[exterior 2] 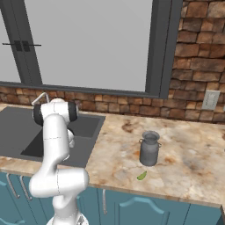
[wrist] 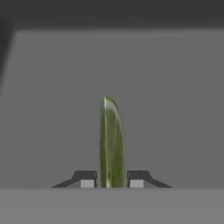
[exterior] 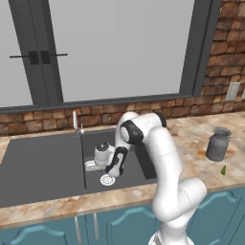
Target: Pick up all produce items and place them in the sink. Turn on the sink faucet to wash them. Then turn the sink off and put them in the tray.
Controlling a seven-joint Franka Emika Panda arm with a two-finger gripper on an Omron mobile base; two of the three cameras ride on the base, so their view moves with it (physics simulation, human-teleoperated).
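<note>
A slender green produce piece [wrist: 111,144] stands between the two dark fingertips [wrist: 87,180] of the gripper [wrist: 112,181], pointing away from the hand camera toward the flat grey floor of the sink basin. A narrow gap seems to show on each side of the stalk, so it is not possible to say whether the jaws are clamping it or have just let go. In the left base view the white arm [exterior: 165,162] bends over the counter edge and reaches down into the deep right half of the dark grey sink [exterior: 43,162], its hand low above the white round drain [exterior: 107,180]. The thin silver faucet [exterior: 75,122] stands upright at the back rim, where the flat drainboard meets the basin. On the mottled stone counter [exterior 2: 184,154] to the right of the sink, a second small green produce piece [exterior 2: 141,176] lies near the front edge. It lies just in front of a grey metal jug [exterior 2: 149,148], apart from it.
</note>
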